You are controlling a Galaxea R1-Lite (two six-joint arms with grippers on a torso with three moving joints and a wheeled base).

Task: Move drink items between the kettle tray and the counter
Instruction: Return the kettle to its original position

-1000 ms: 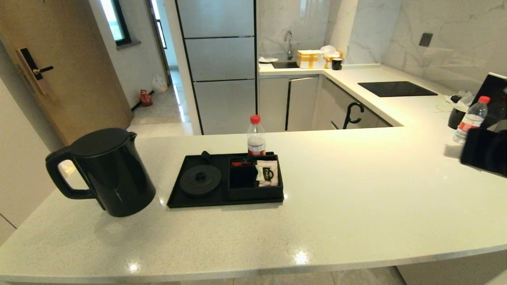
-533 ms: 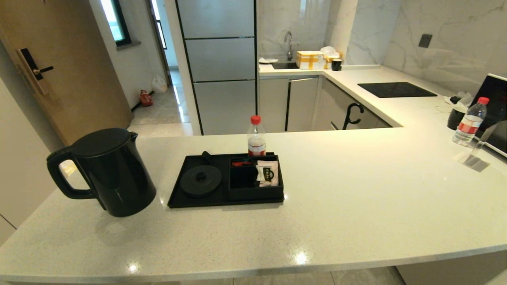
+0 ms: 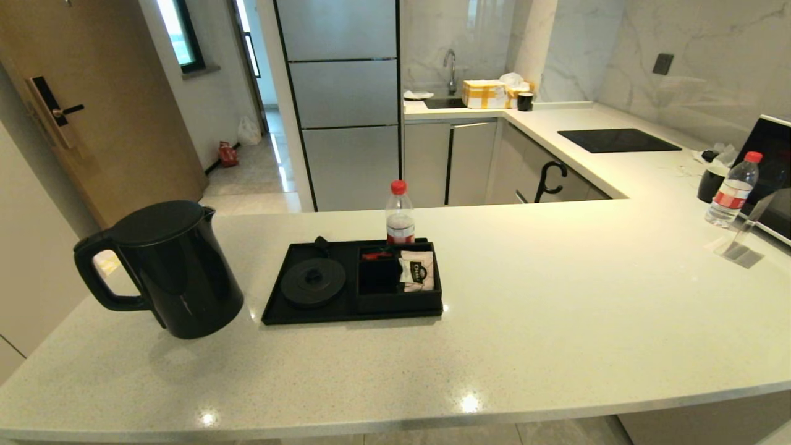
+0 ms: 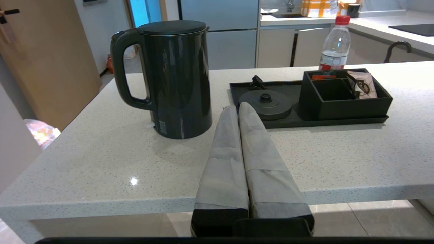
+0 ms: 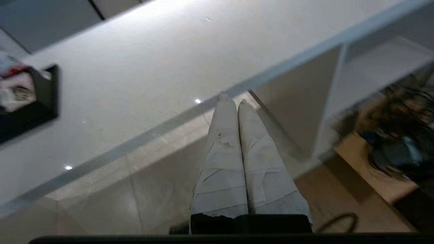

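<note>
The black kettle (image 3: 170, 269) (image 4: 173, 78) stands upright on the counter (image 3: 556, 321), left of the black kettle tray (image 3: 290, 312) (image 4: 339, 120). The tray's round base disc (image 3: 313, 281) is bare. A whitish-pink sachet (image 3: 418, 271) (image 4: 364, 84) leans in the tray's right compartment. My left gripper (image 4: 238, 109) is shut and empty, held off the counter's front edge and pointing between kettle and tray. My right gripper (image 5: 233, 100) is shut and empty, below the counter's front edge to the right. Neither gripper shows in the head view.
A red-capped bottle (image 3: 400, 213) stands just behind the tray and a small red item (image 3: 376, 254) lies in its back compartment. Another bottle (image 3: 732, 188), a dark cup (image 3: 712, 182) and a clear stand (image 3: 738, 241) sit at the far right. The black hob (image 3: 618, 139) lies behind.
A dark blurred shape, apparently the right arm, at the head view's right edge one second ago has left that view, uncovering the clear stand. Kettle, tray and sachet have not moved.
</note>
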